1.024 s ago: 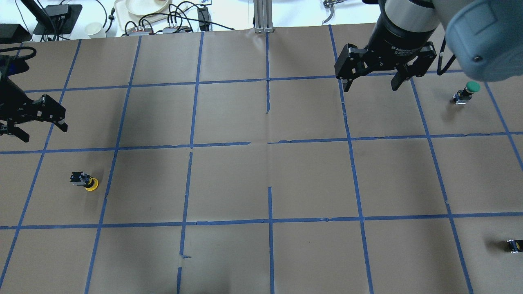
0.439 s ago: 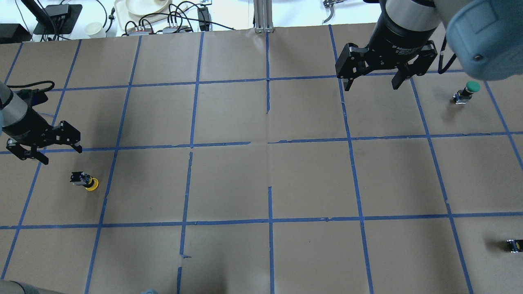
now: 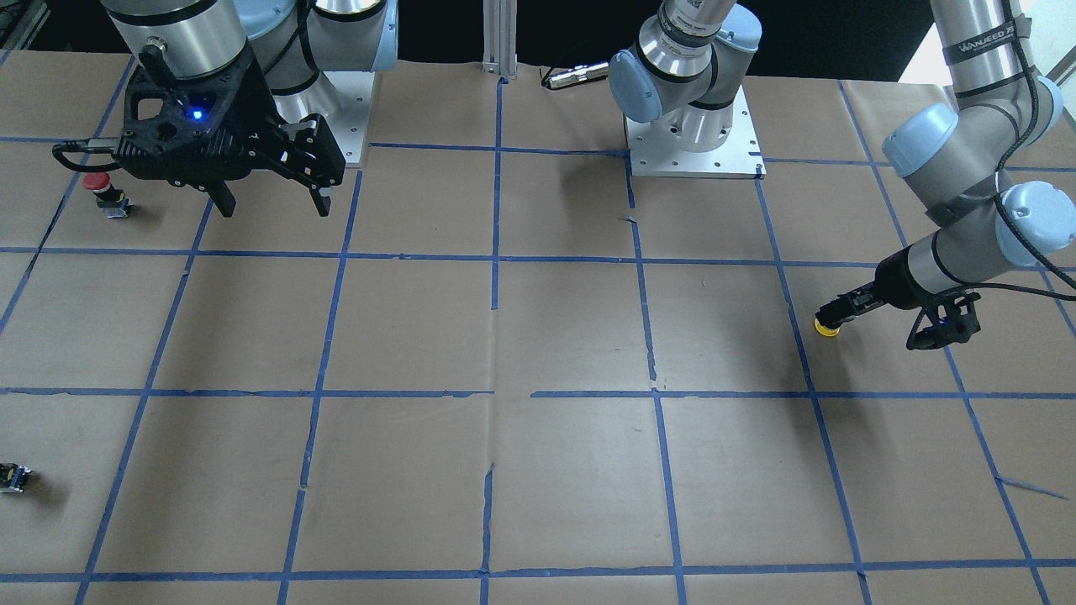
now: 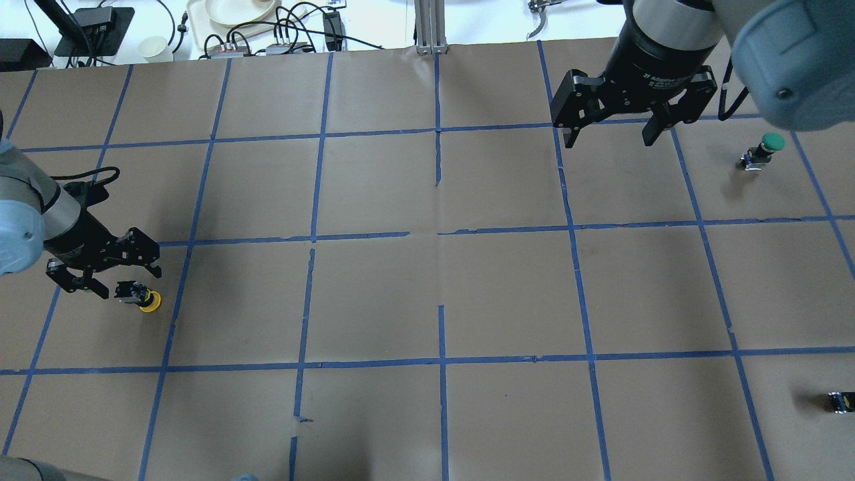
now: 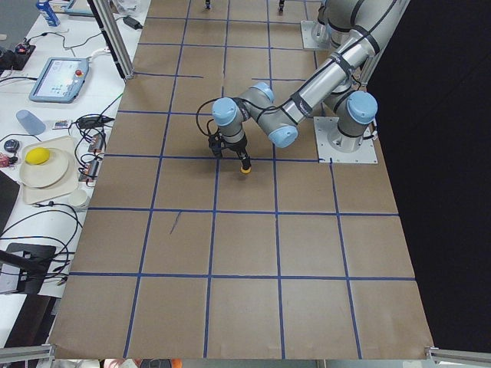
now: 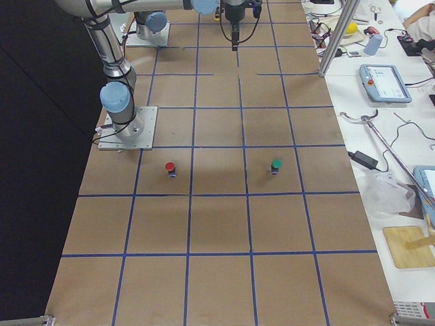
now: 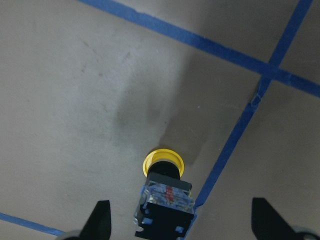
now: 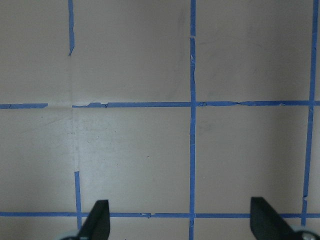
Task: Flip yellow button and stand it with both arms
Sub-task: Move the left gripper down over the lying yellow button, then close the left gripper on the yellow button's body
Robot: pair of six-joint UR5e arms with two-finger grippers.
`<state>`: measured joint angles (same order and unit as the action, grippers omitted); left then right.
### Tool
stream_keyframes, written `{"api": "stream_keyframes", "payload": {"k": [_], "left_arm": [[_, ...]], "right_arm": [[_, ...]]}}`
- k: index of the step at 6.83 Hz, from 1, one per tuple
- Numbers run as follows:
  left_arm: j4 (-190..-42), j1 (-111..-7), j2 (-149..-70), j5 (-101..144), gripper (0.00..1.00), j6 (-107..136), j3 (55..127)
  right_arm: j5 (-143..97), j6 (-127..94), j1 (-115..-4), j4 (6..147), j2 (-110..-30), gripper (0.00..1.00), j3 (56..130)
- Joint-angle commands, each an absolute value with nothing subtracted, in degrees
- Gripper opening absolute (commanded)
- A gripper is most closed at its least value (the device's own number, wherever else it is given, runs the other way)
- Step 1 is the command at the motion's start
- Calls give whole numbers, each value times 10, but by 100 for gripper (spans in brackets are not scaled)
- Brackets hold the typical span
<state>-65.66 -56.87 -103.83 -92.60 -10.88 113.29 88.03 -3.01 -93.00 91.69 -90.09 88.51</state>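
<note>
Seen from overhead, the yellow button (image 4: 141,298) lies on its side on the brown paper (image 4: 374,300), just by the left gripper (image 4: 129,284). The right gripper (image 4: 608,142) hangs spread wide, well apart at the far right. The left wrist camera shows the button between the parted fingers (image 7: 100,222), touching neither.

Left arm (image 3: 925,256): silver-grey tubes, light-blue joint caps (image 3: 1034,223), black cable (image 3: 1038,291), lettered black band (image 3: 979,50).
Right arm (image 4: 668,17): silver wrist, black collar (image 4: 658,63), white lettering.
Left end effector (image 4: 131,284): black, two-finger.
Right end effector (image 3: 273,210): black, blue light.
Base (image 3: 740,155): grey plate, screws.
</note>
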Motion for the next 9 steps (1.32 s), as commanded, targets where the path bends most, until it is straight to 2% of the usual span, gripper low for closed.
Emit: {"api": "stream_keyframes", "payload": {"k": [1,2,4,8,9], "left_arm": [[-648,-569,-1044,-930,68,-111,1139],[-649,-569,-1044,-931,61,-112,1139],[-650,-567,-1040,-956,56,-138,1138],[-651,-568,-1044,-977,55,-152,1138],[-652,-569,-1048,-975,40,-151,1136]], "right_arm": [[881,-30,-930,917,-901,100,885],[881,-30,-931,917,-901,100,885],[880,-31,-930,917,-901,100,885],[877,-31,-929,918,-899,100,881],[874,-31,-924,918,-897,100,877]]}}
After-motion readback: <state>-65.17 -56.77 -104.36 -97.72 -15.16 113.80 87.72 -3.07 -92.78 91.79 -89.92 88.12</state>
